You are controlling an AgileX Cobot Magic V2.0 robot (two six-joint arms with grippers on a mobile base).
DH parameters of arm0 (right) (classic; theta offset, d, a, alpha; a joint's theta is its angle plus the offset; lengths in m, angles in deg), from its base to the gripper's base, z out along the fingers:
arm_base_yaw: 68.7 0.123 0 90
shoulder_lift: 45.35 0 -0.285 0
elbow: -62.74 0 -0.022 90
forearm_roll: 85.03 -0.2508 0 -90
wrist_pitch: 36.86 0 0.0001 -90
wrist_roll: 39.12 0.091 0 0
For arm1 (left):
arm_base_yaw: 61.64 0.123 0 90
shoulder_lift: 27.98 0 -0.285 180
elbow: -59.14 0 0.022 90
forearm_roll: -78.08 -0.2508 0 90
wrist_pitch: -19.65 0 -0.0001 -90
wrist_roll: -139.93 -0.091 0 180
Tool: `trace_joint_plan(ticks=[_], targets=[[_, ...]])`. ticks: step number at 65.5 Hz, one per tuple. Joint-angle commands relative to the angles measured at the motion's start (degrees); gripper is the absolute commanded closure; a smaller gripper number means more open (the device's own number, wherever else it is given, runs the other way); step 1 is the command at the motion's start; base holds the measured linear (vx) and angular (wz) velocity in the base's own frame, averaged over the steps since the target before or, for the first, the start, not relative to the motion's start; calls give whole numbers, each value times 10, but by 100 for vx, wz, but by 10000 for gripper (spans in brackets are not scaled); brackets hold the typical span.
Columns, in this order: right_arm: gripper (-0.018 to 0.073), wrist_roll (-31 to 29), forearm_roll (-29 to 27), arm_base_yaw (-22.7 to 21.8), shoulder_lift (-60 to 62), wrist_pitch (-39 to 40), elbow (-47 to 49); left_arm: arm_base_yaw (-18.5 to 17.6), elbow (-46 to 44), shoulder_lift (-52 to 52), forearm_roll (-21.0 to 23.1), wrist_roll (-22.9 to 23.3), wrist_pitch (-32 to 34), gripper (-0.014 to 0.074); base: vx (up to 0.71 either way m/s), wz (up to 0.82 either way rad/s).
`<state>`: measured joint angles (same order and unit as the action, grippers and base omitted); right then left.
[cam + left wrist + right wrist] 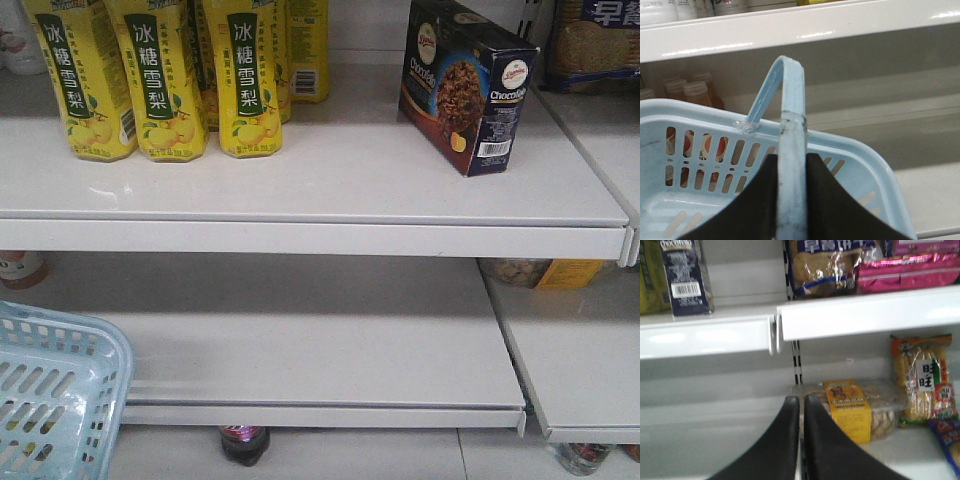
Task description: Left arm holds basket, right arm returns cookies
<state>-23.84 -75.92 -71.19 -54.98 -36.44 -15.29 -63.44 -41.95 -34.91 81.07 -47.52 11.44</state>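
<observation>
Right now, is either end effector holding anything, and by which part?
The left end effector grips the light blue plastic slotted basket by one hoop handle. The right end effector is shut on nothing.

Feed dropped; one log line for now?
cookies: on shelf | left tool: shut on basket handle | right tool: shut, empty

The cookies (462, 88) box reads "Chocofello"; the yellow bottles (165, 75) read "冰糖雪梨"; a snack bag (925, 377) reads "早餐".
</observation>
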Motion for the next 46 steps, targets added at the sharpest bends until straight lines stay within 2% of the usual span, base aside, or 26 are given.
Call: trace_joint_plan(ticks=[1,11,19,35,46], targets=[[562,-37,-42,-4,2,58,-19,1,-16,6,0,-4,24,596,0,0],[562,-141,-105,-4,33,15,-19,1,-16,6,0,-4,24,596,0,0],[562,-172,-126,-4,33,-4,-19,1,-16,6,0,-4,24,596,0,0],[562,-153,-119,-4,33,-30,-19,1,-16,6,0,-4,24,596,0,0],[562,-88,-75,-4,33,-49,-19,1,-16,6,0,-4,24,596,0,0]])
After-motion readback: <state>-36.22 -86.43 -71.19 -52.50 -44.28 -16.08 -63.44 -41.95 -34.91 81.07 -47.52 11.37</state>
